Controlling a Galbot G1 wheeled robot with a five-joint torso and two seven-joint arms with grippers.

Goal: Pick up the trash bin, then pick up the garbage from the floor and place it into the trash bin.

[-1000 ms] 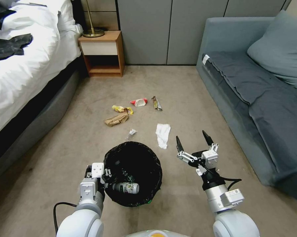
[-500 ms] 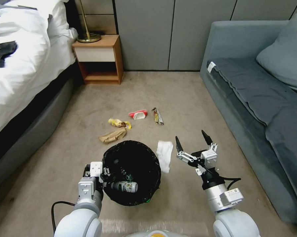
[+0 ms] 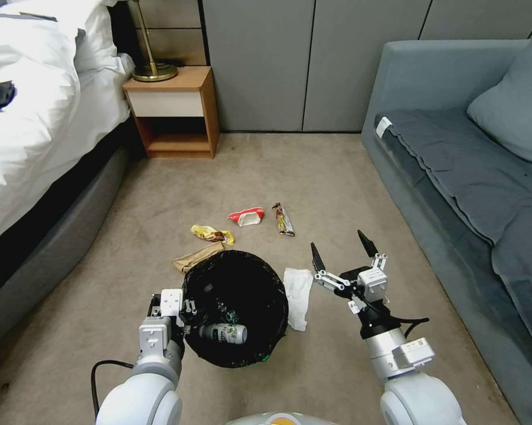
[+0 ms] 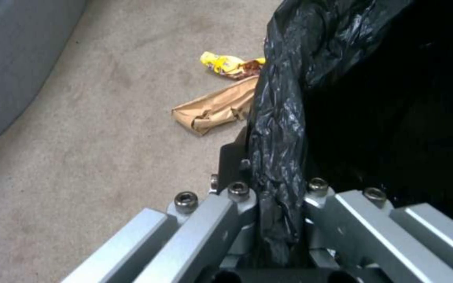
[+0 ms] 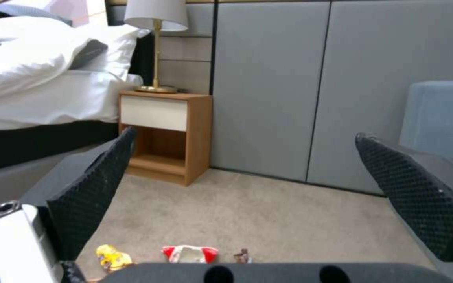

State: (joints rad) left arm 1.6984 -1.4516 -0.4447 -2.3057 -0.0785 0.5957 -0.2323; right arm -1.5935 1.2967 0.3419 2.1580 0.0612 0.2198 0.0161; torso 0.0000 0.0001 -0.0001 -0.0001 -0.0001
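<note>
Soft, even indoor light, faint shadows, wide-angle bending at the head view's edges, wrist views slightly blurred.

Brown paper bag (image 3: 196, 257) half behind bin (image 3: 236, 360)

Bottle (image 3: 223, 333) in bin (image 3: 236, 354) — tissue (image 3: 298, 295) just right, wrappers (image 3: 246, 217) beyond.

Open carpet: wide bare floor (image 3: 313, 171) ahead, between bed (image 3: 35, 177) on the left and sofa (image 3: 454, 177) on the right. 
Far end closed off by nightstand (image 3: 174, 112) and wall panels (image 3: 277, 65). 
Near obstacle: trash bin (image 3: 236, 307), partly covering brown paper bag (image 3: 192, 258), touching white tissue (image 3: 298, 289). 
Yellow wrapper (image 3: 211, 234), red-white wrapper (image 3: 246, 216) and dark wrapper (image 3: 283, 219) lie apart, with clear carpet between them.
</note>
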